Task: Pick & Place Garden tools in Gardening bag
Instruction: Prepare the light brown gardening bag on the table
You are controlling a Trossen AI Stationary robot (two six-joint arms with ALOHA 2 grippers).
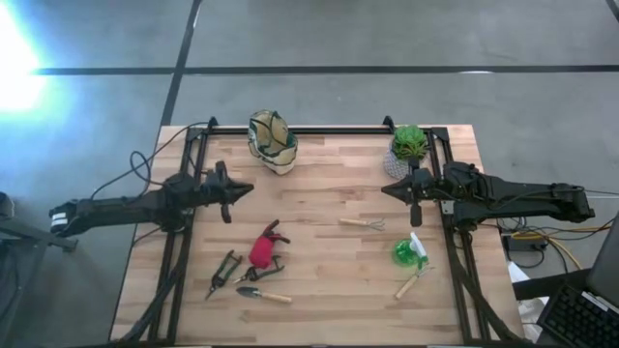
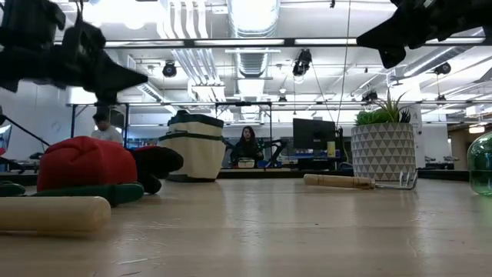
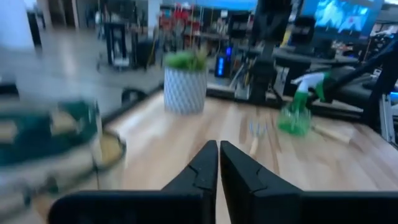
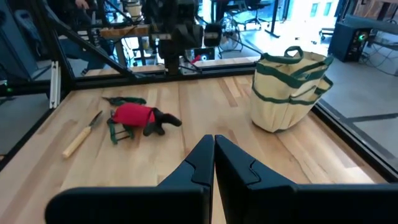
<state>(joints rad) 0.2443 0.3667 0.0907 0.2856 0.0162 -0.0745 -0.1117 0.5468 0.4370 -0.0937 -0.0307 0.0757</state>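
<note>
The beige gardening bag (image 1: 273,140) with green trim stands upright on its base at the far middle of the table. The tools lie flat on the wood. A red-and-black piece (image 1: 266,246), dark pruners (image 1: 224,271) and a wooden-handled trowel (image 1: 263,294) are near left. A small fork (image 1: 363,223), a green spray bottle (image 1: 408,253) and another wooden-handled tool (image 1: 411,283) are near right. My left gripper (image 1: 242,190) is shut, held level above the table's left middle. My right gripper (image 1: 387,189) is shut above the right middle. Both hold nothing.
A green plant in a white pot (image 1: 409,145) stands at the far right corner. Black frame rails (image 1: 338,130) run along the far edge and both sides. Bare wood lies between the two grippers. People sit in the room beyond the table (image 2: 247,146).
</note>
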